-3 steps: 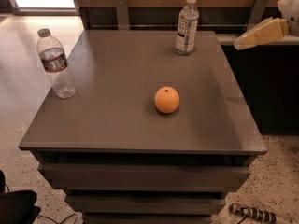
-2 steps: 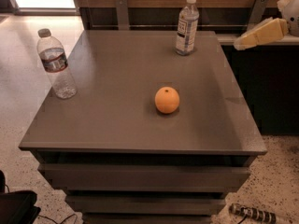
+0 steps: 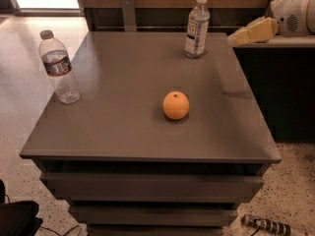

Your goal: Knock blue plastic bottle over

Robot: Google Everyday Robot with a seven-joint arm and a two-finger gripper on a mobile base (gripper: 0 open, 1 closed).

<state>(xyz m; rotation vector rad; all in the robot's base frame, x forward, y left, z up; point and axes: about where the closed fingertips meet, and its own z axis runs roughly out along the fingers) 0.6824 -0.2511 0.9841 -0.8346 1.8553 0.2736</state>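
Bench [image 3: 123, 132] in dark grey, square and flat-topped, with drawer fronts stacked below; upright at the far edge, right of centre, slim clear bluish plastic bottle [image 3: 197, 29] with white cap and tall white-blue label in dark print; not tipped, base flat on the bench. Round orange fruit [image 3: 175, 105] near the middle of the top, well apart from the bluish bottle and nearer the front; ribbed clear plastic bottle [image 3: 59, 69] with grey cap and dark reddish label band upright near the left edge, well apart from both. Cream-coloured pincer [image 3: 244, 34] at upper right, just past the far right corner of the bench, carried on a rounded white arm [image 3: 296, 11]; pointed left towards the bluish bottle, near it but apart, with bare bench top between; cannot tell whether open or closed. Pale speckled floor [image 3: 19, 82] all round; short striped cylinder [image 3: 267, 225] lying on it at lower right.
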